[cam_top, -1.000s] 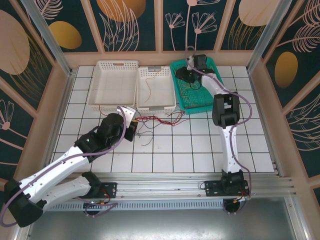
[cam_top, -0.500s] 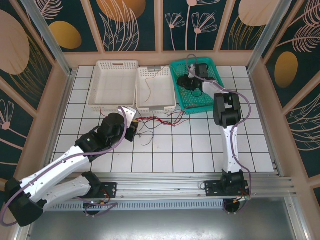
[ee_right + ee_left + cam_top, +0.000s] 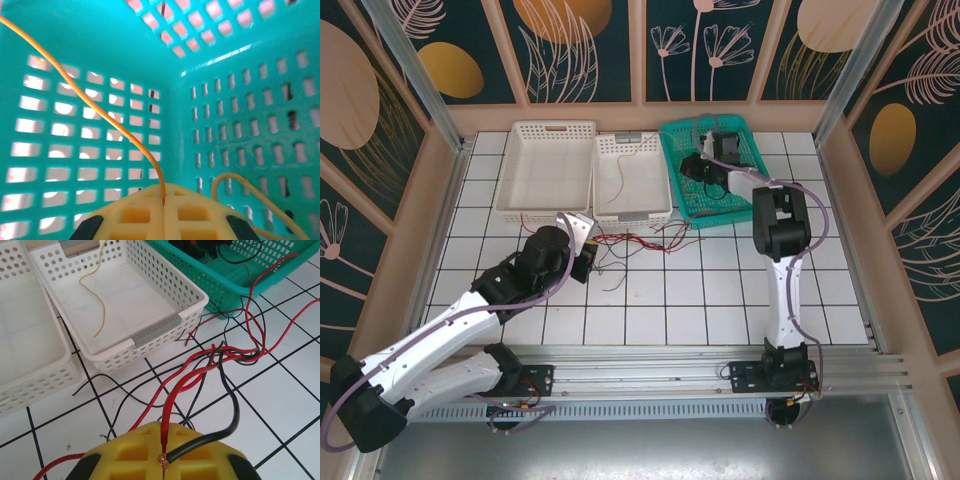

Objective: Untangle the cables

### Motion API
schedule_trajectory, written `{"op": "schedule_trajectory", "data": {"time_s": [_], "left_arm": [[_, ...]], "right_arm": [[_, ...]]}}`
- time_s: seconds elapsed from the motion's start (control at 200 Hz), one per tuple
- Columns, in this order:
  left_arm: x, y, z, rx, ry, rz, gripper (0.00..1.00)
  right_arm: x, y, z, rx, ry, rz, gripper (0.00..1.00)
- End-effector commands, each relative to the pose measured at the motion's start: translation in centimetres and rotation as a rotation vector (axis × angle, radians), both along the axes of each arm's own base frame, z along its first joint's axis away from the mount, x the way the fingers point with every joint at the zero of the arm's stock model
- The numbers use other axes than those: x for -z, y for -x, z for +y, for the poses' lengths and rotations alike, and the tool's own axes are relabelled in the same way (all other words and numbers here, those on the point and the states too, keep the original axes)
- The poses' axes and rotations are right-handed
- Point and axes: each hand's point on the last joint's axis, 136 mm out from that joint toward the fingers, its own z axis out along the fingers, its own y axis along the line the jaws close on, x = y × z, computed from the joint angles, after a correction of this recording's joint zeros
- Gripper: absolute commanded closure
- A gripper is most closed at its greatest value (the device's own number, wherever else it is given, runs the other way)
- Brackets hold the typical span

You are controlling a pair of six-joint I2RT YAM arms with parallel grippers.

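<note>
Step in hand, by my reading: picking up a wire in the green basket with the right arm; left arm holding still at the knot.

Left gripper (image 3: 163, 437): pads closed, no gap; red wire (image 3: 172, 395) pinched at the seam, bare copper end just behind the tips; black wire (image 3: 232, 415) runs to the same seam and looks caught with it, though I cannot tell whether it is truly clamped. Ahead of the fingers and a little right, both lead into the knot (image 3: 240, 354) of cables on the tiles (image 3: 290, 390), just short of the green basket (image 3: 220, 290); further red loops climb towards that basket's near rim. Ahead and left of the tips, the white basket (image 3: 192, 307) holds one loose wire (image 3: 97, 300), yellowish, lying apart from the rest.

Right gripper (image 3: 164, 197): down inside the green basket; pads shut on an orange wire (image 3: 100, 107) that rises from the seam up and leftward; another orange loop (image 3: 235, 177) curls just right of the pads; same wire or not, cannot tell.

Judgement: early to middle; one wire sorted, knot largely intact. Next for the left: draw back from the knot slowly and low, watching whether red slides free or drags the whole bundle; if black is clamped too, let go and retake one alone. Next for the right: keep hold and lift straight out so the nearby loop does not snag.
</note>
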Motion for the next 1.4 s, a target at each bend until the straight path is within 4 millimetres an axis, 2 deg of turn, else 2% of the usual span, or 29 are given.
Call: {"op": "schedule_trajectory", "data": {"time_s": [0.0,0.265,0.365,0.5,0.591,0.911,1.181,1.391], "left_arm": [[-0.5,-0.1,-0.3,0.017,0.019,-0.022,1.00],[-0.7,0.0,-0.5,0.025,0.024,-0.022,1.00],[-0.7,0.0,-0.5,0.026,0.023,-0.023,1.00],[-0.7,0.1,-0.5,0.028,0.024,-0.022,1.00],[-0.8,0.1,-0.5,0.029,0.025,-0.025,1.00],[-0.9,0.2,-0.6,0.039,0.034,-0.023,1.00],[-0.9,0.2,-0.7,0.041,0.035,-0.022,1.00],[-0.9,0.2,-0.8,0.044,0.036,-0.020,1.00]], "right_arm": [[-7.6,-1.0,-2.8,0.119,-0.012,-0.186,1.00],[-12.2,1.6,-7.5,0.217,-0.111,-0.254,1.00],[-15.3,3.0,-8.7,0.248,-0.119,-0.315,1.00],[-20.6,5.4,-9.8,0.298,-0.130,-0.428,1.00],[-23.0,7.0,-10.5,0.339,-0.140,-0.463,1.00],[-27.8,12.7,-11.7,0.404,-0.182,-0.570,1.00],[-28.8,13.9,-12.5,0.448,-0.172,-0.581,1.00],[-32.1,16.3,-13.3,0.494,-0.185,-0.670,1.00]]}}
